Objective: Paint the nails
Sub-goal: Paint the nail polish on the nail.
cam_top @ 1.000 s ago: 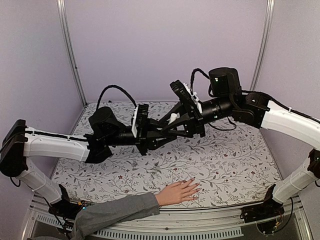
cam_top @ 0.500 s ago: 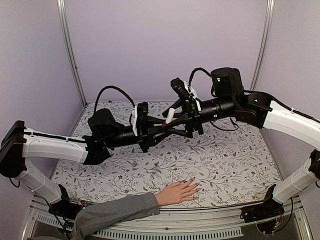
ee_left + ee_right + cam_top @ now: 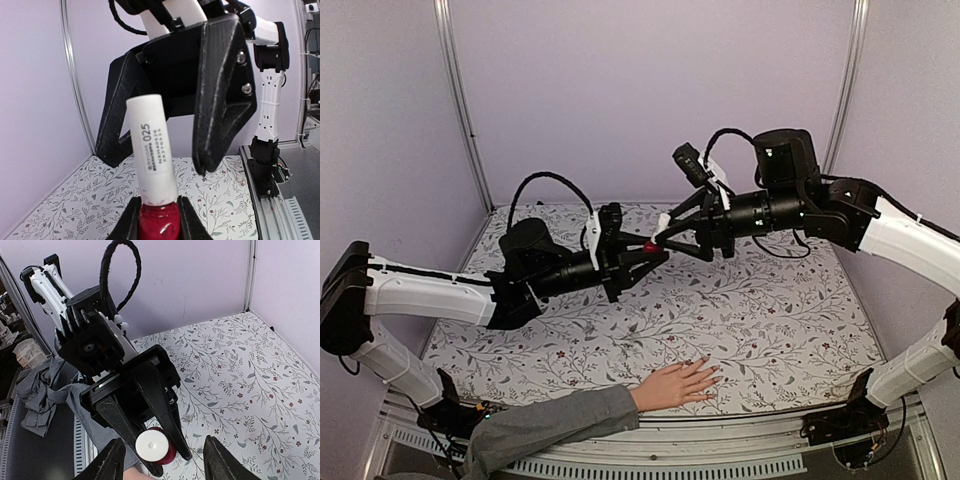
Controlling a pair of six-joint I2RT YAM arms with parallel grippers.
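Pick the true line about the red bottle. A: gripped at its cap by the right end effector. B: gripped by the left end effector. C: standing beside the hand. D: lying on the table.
B: the left end effector pinches the bottle by its red body, while the right end effector stands open around the cap.

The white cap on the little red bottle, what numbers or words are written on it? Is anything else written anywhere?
"025" on the white cap of the red bottle.
Smaller print beside it: too blurred to read in full.
Nothing else readable.
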